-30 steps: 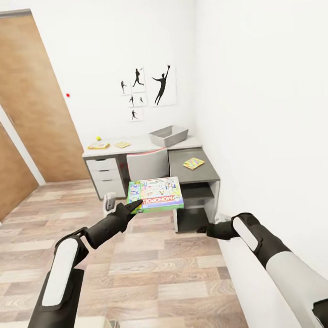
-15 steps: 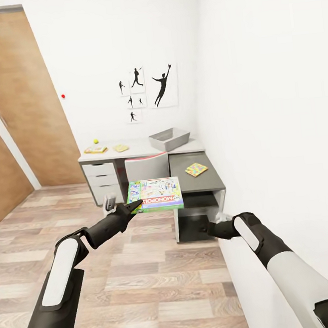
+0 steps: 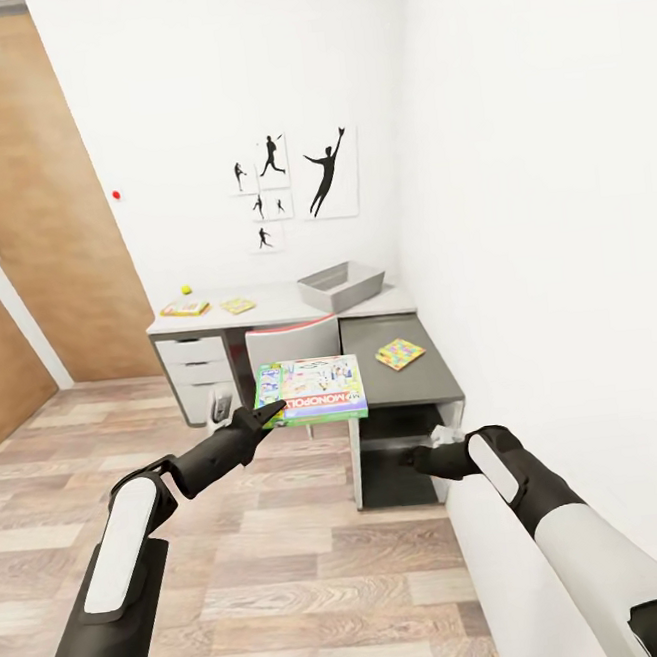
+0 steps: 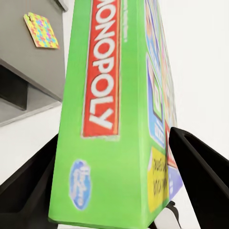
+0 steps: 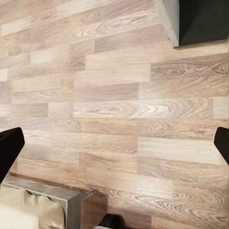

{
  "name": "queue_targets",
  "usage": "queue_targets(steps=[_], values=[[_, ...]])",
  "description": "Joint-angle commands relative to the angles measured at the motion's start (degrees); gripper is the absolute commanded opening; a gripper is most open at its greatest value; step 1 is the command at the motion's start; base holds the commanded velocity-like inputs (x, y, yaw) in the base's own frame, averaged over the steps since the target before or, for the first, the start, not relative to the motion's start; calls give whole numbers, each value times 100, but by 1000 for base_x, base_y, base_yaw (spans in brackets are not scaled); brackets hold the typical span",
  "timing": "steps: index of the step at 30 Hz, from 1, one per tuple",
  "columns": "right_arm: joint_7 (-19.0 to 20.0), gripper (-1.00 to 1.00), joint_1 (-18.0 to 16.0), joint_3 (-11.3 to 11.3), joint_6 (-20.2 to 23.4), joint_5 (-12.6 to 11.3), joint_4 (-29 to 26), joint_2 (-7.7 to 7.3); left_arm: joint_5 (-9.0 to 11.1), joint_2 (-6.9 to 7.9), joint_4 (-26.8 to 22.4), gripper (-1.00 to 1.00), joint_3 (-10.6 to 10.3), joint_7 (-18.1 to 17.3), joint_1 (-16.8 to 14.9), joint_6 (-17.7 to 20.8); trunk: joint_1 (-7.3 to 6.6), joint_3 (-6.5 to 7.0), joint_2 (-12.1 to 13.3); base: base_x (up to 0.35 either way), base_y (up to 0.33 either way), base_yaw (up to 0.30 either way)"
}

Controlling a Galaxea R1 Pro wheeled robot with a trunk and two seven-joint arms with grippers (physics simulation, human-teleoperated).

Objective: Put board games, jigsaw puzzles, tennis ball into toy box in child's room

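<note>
Nearest, the left gripper (image 3: 264,413) is clamped on one short edge of the Monopoly box (image 3: 310,389), carrying it roughly level out in front of the trunk; in the left wrist view the two dark fingers (image 4: 198,164) press flat against its broad faces, so the box is pinched across its thickness and juts out beyond them, a hold that looks meant to keep it steady in transit and let it slide into a bin edge first. The right gripper (image 3: 409,456) hangs low beside the white wall, carrying nothing, its fingers spread wide over the wood-plank floor (image 5: 119,105), apparently tucked aside so it stays clear of the load. Beyond the box stands the L-shaped desk (image 3: 276,303): one jigsaw puzzle (image 3: 400,354) lies on the lower dark wing, around its middle. Further back on the pale top, the toy box (image 3: 342,286) sits at the corner by the wall, open side up, ready to receive things. At the far left end of the top lie a flat game box (image 3: 185,308), a second puzzle (image 3: 237,304) just beside it, and the tennis ball (image 3: 186,290) behind them.
</note>
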Motion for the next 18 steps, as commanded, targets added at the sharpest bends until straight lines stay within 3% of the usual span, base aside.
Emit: queue_targets(steps=[1,18], values=[[47,100,-6,15,17,51,-4,-6,92,-6,-6,-100,10,58,-6,22,7,-12,-12,333,0,0],[47,100,-5,16,24,51,-8,-5,90,0,2,-100,10,59,-6,25,7,-12,-12,333,0,0]])
